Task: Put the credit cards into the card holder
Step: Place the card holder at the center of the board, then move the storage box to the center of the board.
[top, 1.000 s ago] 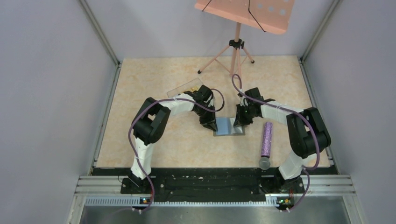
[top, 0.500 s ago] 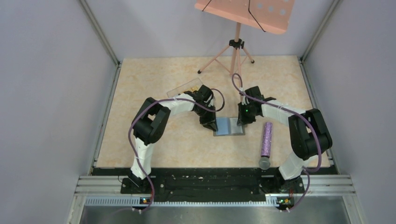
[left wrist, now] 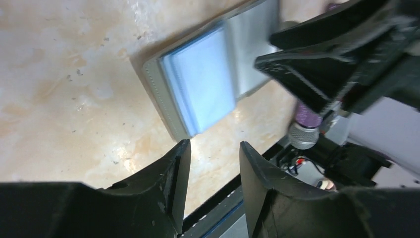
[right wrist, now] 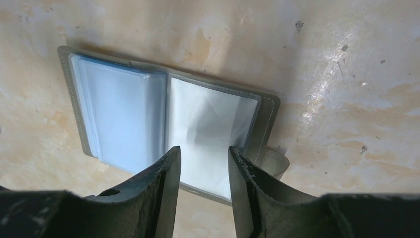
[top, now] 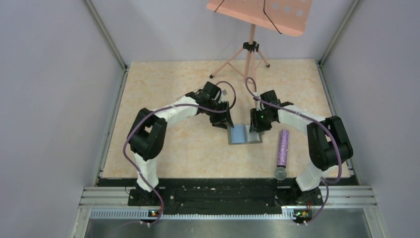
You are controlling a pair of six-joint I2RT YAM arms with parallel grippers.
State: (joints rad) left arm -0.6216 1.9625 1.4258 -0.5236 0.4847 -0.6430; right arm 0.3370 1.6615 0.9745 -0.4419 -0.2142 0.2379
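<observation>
Spread flat and open on the table, between the two tools: holder, pale blue sleeves facing up, closing tab poking out at one corner. No cards in any view, and none to be made out in the sleeves.

At the holder's left edge, left tool, jaws apart and gripping nothing, with only bare table in the gap on its wrist view. At the right edge, right tool, likewise parted and empty, poised over the clear right-hand sleeve. Cannot tell whether either tool touches the holder.

Right of the holder and apart from it, a purple tube, no part of the job.

Judged progress: holder opened and laid ready, so preparation done; loading not yet begun. Left to do: find the cards, pick one up, slide it into a sleeve, repeat for the rest.
</observation>
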